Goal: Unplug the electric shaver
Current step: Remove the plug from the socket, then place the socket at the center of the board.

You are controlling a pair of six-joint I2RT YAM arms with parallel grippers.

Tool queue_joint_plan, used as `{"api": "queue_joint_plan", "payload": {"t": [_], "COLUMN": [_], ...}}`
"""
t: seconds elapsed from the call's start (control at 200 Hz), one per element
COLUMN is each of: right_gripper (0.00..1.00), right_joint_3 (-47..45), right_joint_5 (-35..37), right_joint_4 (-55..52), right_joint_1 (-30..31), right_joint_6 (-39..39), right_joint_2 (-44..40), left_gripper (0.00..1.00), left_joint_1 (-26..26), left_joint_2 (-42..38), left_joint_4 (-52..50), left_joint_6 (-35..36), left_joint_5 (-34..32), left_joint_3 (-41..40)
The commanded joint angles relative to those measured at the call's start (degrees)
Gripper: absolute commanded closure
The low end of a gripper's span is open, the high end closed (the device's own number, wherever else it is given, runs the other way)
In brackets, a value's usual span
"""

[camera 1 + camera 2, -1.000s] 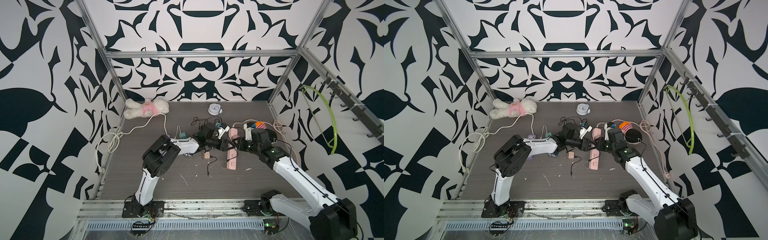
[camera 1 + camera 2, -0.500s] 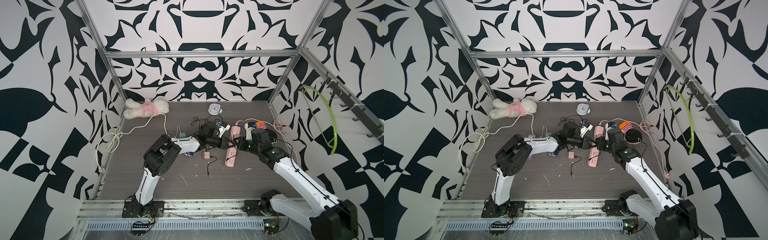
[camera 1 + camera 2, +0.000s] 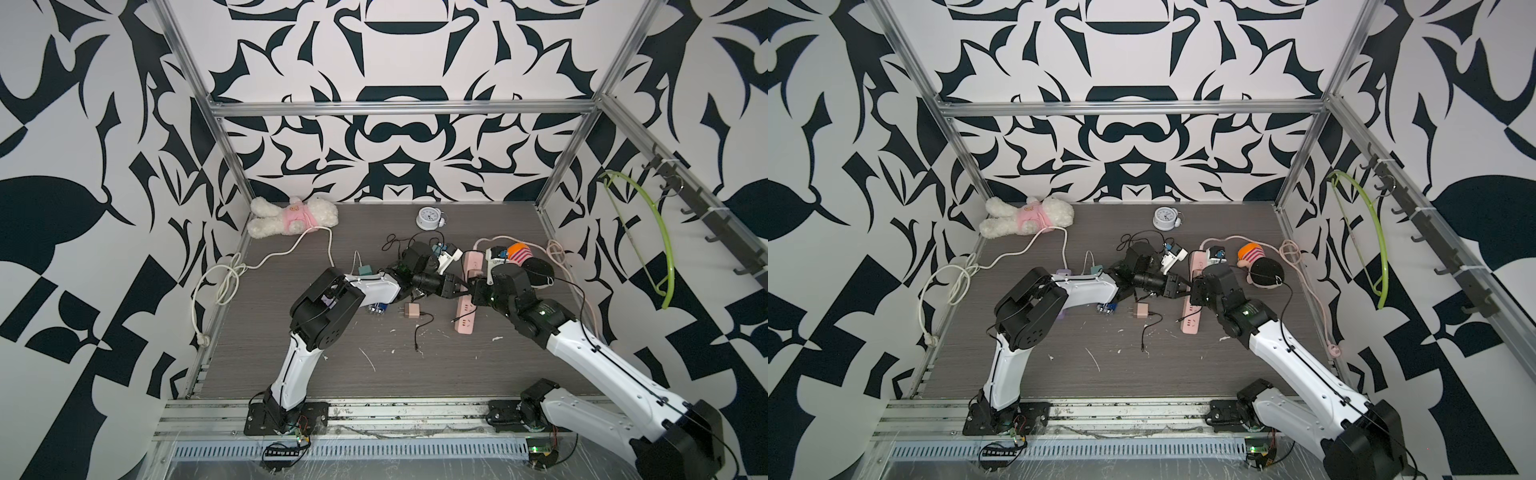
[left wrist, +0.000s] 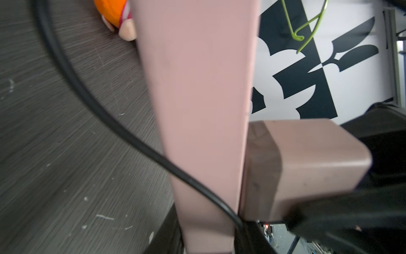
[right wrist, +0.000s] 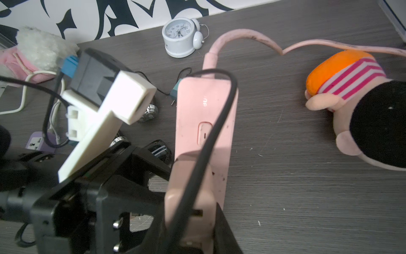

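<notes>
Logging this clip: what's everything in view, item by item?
power strip: one, pink, mid-table
plugged charger: one, pink, in the strip
loose charger: one, pink, beside the strip
shaver: one, silver heads, beside the strip
alarm clock: one, white, table's back
plush bear: one, white and pink, back corner
doll: one, orange hat, beside the strip
cable: one, white, by side wall
hanger: one, green, on wall hooks
socket adapter: one, purple, under left arm
left gripper: one, black, shut on power strip
right gripper: one, black, shut on plugged charger
</notes>
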Motion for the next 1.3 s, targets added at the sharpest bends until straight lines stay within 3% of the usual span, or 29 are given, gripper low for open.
{"api": "queue_joint_plan", "payload": {"t": [0.0, 0.525, 0.885, 1.12, 1.29], "right_gripper": [1.0, 1.0, 1.0, 1.0, 1.0], "right_joint_3": [1.0, -1.5, -1.3, 2.0, 4.6], "right_joint_5": [-2.4, -2.5, -1.8, 7.7, 12.0], "right_joint_4": [6.7, 6.7, 5.8, -2.0, -8.2], "right_joint_1": [2.2, 3.3, 4.3, 4.2, 4.1], "right_joint_6": [-2.4, -1.5, -1.2, 1.0, 2.5], "right_joint_2": [-5.7, -13.1, -12.7, -10.6, -5.6], "left_gripper": [1.0, 1.0, 1.0, 1.0, 0.89], "left_joint_1": [2.3, 2.9, 3.3, 2.8, 0.3], "left_joint_2": [4.4, 5.4, 5.6, 4.6, 7.0], "left_joint_4": [-3.7, -4.6, -4.6, -3.1, -7.0], "left_joint_6": [-3.3, -3.5, -4.0, -4.2, -4.6], "left_joint_5": [-7.1, -8.0, -8.2, -5.0, -3.1], "left_joint_3": [0.1, 0.0, 0.1, 1.5, 8.4]}}
